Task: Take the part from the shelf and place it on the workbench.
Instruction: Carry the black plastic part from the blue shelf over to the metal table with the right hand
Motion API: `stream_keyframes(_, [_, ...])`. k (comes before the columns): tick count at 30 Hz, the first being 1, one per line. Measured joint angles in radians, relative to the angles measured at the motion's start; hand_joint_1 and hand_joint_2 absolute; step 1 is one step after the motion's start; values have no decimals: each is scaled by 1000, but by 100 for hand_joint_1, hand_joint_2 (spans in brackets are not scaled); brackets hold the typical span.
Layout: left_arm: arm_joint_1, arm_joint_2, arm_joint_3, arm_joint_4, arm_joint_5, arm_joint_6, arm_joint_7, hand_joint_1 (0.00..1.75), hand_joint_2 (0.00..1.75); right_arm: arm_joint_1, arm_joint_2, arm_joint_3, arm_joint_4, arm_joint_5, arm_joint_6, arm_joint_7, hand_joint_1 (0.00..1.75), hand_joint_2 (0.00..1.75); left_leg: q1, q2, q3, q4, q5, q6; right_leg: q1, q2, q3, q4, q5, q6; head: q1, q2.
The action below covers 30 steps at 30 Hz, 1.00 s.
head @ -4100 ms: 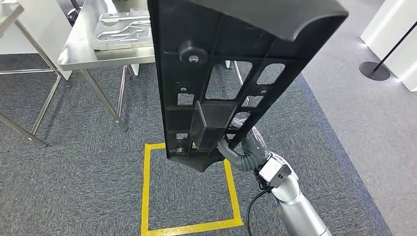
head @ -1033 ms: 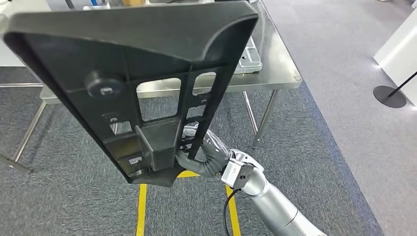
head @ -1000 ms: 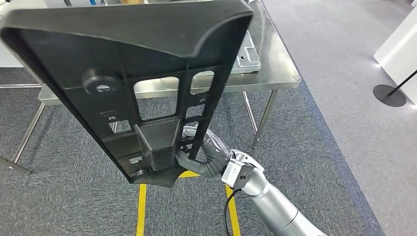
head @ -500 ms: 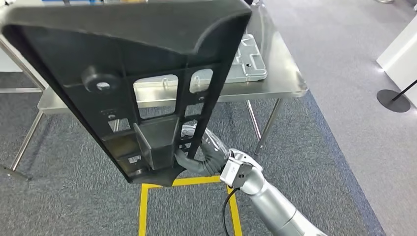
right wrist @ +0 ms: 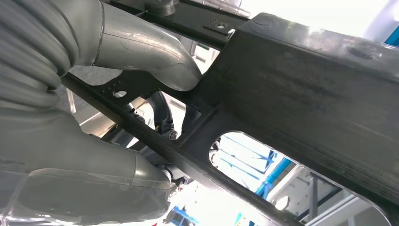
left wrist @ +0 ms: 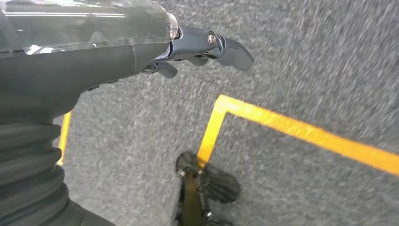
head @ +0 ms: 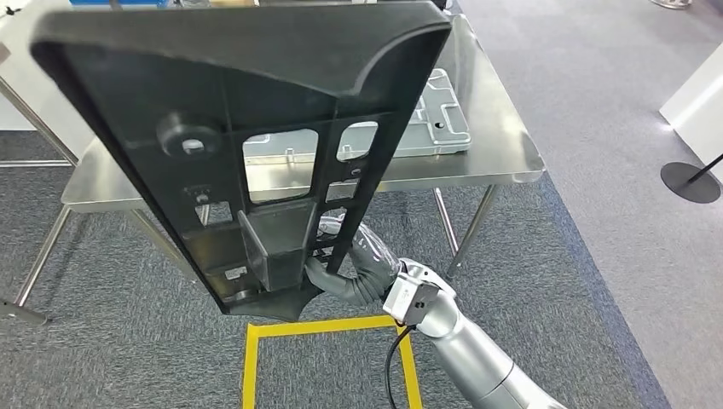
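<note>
A large black plastic part (head: pixel 247 128) with ribs and cut-out windows stands upright and tilted in front of me. My right hand (head: pixel 354 268) grips it by a rib near its lower end; up close, the thumb and dark fingers (right wrist: pixel 162 113) wrap around a bar of the black part (right wrist: pixel 306 99). Behind the part stands the steel workbench (head: pixel 494 145). My left hand (left wrist: pixel 117 47) hangs over the carpet with nothing in it, its fingers (left wrist: pixel 226 47) loosely bent.
A silver cast metal plate (head: pixel 426 119) lies on the workbench, partly hidden by the black part. A yellow tape square (head: pixel 324 341) marks the grey carpet at my feet. A black post base (head: pixel 691 181) and a white cabinet (head: pixel 699 102) stand at the right.
The whole view has shifted: the workbench has drawn closer and lower in the picture and the tape square has stayed in view. My right hand keeps its grip on the black part.
</note>
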Motion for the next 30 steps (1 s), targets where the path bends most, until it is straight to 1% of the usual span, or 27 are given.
stream_keyframes(1, [-1, 1, 0, 0, 0, 0, 0, 0, 175, 1, 0, 0, 0, 0, -1, -1, 175, 175, -1, 1, 4, 3, -6, -4, -5, 1, 12, -12, -1, -1, 0, 0])
stream_keyframes(2, [-2, 1, 0, 0, 0, 1, 0, 0, 175, 0, 0, 0, -1, -1, -2, -1, 175, 175, -1, 2, -1, 24, -18, -9, -10, 0, 27, -25, -2, -1, 0, 0])
stream_keyframes(3, [-2, 2, 0, 0, 0, 1, 0, 0, 175, 0, 1, 0, -1, -2, -2, -2, 175, 175, 0, 2, -21, 68, -37, -14, -14, -1, 41, -36, -4, -1, 0, 0])
stream_keyframes(4, [-2, 3, 0, 0, 0, 1, 0, 0, 175, 0, 1, 0, -1, -2, -2, -2, 175, 175, 3, 2, -55, 130, -60, -19, -14, -1, 51, -40, -10, -2, -1, 0])
stream_keyframes(5, [-2, 4, 0, 0, 0, 1, 1, 0, 175, 1, 2, 0, 0, -2, -2, -2, 175, 175, 6, 2, -98, 199, -81, -24, -14, -1, 58, -41, -16, -3, -1, 0])
stream_keyframes(6, [0, 5, 0, 0, 0, 1, 1, 0, 175, 3, 2, 0, 0, -2, -2, -2, 175, 175, 9, 2, -137, 252, -89, -30, -14, -1, 64, -40, -23, -2, -1, 0])
stream_keyframes(7, [2, 5, 0, 0, -1, 1, 1, 0, 175, 5, 2, 0, 2, -2, -2, -2, 175, 175, 12, 2, -162, 273, -77, -34, -16, 0, 72, -39, -31, 0, -1, 0])
stream_keyframes(8, [3, 5, 0, 0, -1, 1, 1, 0, 175, 7, 2, 0, 3, -2, -2, -2, 175, 175, 15, 3, -169, 254, -44, -38, -17, 1, 81, -37, -39, 3, -1, 0])
stream_keyframes(9, [3, 5, 0, 0, -1, 2, 1, 0, 175, 7, 2, 0, 4, -2, -2, -2, 175, 175, 18, 3, -156, 199, 5, -41, -19, 2, 92, -34, -50, 7, -1, 0])
stream_keyframes(10, [3, 6, 0, 0, -2, 3, 1, 0, 175, 8, 2, 0, 5, -2, -2, -2, 175, 175, 21, 4, -134, 131, 52, -44, -21, 3, 102, -31, -61, 12, -1, 0])
stream_keyframes(11, [3, 6, 0, 0, -2, 4, 2, 0, 175, 7, 2, 0, 5, -2, -3, -3, 175, 175, 20, 5, -111, 71, 82, -44, -20, 3, 109, -25, -72, 18, 0, 0])
stream_keyframes(12, [2, 6, 0, 0, -2, 5, 3, 0, 175, 7, 3, 0, 5, -2, -3, -3, 175, 175, 20, 5, -96, 34, 96, -40, -19, 4, 112, -21, -79, 24, 0, 0])
stream_keyframes(14, [1, 6, 0, 0, -2, 7, 6, 0, 175, 7, 3, 0, 6, -1, -3, -4, 175, 175, 15, 4, -88, 18, 86, -26, -16, 5, 112, -17, -88, 34, 0, 0])
stream_keyframes(16, [1, 6, 0, 0, -2, 9, 7, 0, 175, 7, 4, 0, 5, -1, -3, -3, 175, 175, 16, 3, -86, 16, 80, -11, -18, 5, 113, -13, -98, 44, 0, 0])
stream_keyframes(17, [0, 6, 0, 0, -3, 9, 8, 0, 175, 6, 4, 0, 5, -1, -3, -2, 175, 175, 17, 3, -82, 14, 77, -5, -20, 4, 104, 8, -111, 50, 0, 0])
stream_keyframes(18, [0, 6, 0, 0, -3, 9, 8, 0, 175, 5, 5, 0, 5, -2, -3, -2, 175, 175, 19, 3, -77, 12, 75, 1, -21, 3, 81, 53, -131, 55, 0, 0])
stream_keyframes(19, [-1, 6, 0, 0, -3, 9, 8, 0, 175, 5, 5, 0, 5, -2, -3, -2, 175, 175, 18, 3, -74, 11, 71, 5, -22, 3, 44, 119, -156, 59, 0, 0])
stream_keyframes(20, [-2, 6, 0, 0, -3, 9, 8, 0, 175, 6, 4, 0, 5, -2, -3, -2, 175, 175, 18, 3, -71, 11, 67, 8, -22, 2, -4, 197, -181, 62, 0, 0])
stream_keyframes(21, [-2, 6, 0, 0, -3, 9, 8, 0, 175, 8, 4, 0, 5, -2, -4, -2, 175, 175, 17, 2, -67, 11, 62, 10, -23, 2, -49, 262, -194, 63, 0, 0])
stream_keyframes(22, [-1, 6, 0, 0, -3, 9, 8, 0, 175, 10, 4, 0, 5, -2, -4, -2, 175, 175, 16, 2, -61, 11, 57, 11, -23, 2, -80, 296, -188, 62, 0, 0])
stream_keyframes(23, [0, 6, 0, 0, -3, 9, 7, 0, 175, 12, 4, 0, 5, -2, -4, -2, 175, 175, 15, 1, -53, 11, 51, 10, -22, 2, -91, 288, -160, 59, 0, 0])
stream_keyframes(24, [0, 6, 0, 0, -4, 9, 7, 0, 175, 13, 4, 0, 5, -2, -5, -3, 175, 175, 14, 0, -41, 11, 44, 10, -20, 2, -80, 238, -111, 53, 0, 0])
stream_keyframes(25, [0, 6, 0, 0, -4, 9, 7, 0, 175, 13, 4, -1, 4, -2, -5, -3, 175, 175, 13, -1, -31, 10, 36, 8, -17, 2, -58, 164, -58, 44, 0, 0])
stream_keyframes(26, [0, 4, 0, 0, -4, 9, 7, 0, 175, 13, 4, -1, 4, -2, -5, -3, 175, 175, 11, -2, -22, 9, 29, 6, -12, 2, -34, 98, -19, 34, 0, 0])
stream_keyframes(27, [-1, 2, 0, 0, -4, 9, 7, 0, 175, 13, 4, -1, 4, -2, -5, -3, 175, 175, 10, -2, -18, 9, 23, 2, -7, 1, -15, 44, 3, 25, 0, 0])
stream_keyframes(28, [-1, 1, 0, 0, -5, 9, 7, 0, 175, 13, 4, -1, 3, -2, -6, -4, 175, 175, 11, -2, -17, 8, 20, -3, -3, 1, -6, 18, 7, 18, 0, 0])
stream_keyframes(30, [-2, 1, 0, 1, -8, 9, 6, 0, 175, 15, 4, -3, -1, -5, -6, -4, 175, 175, 12, 1, -13, 2, 16, -15, 0, 4, -1, 3, -2, 12, 0, 0])
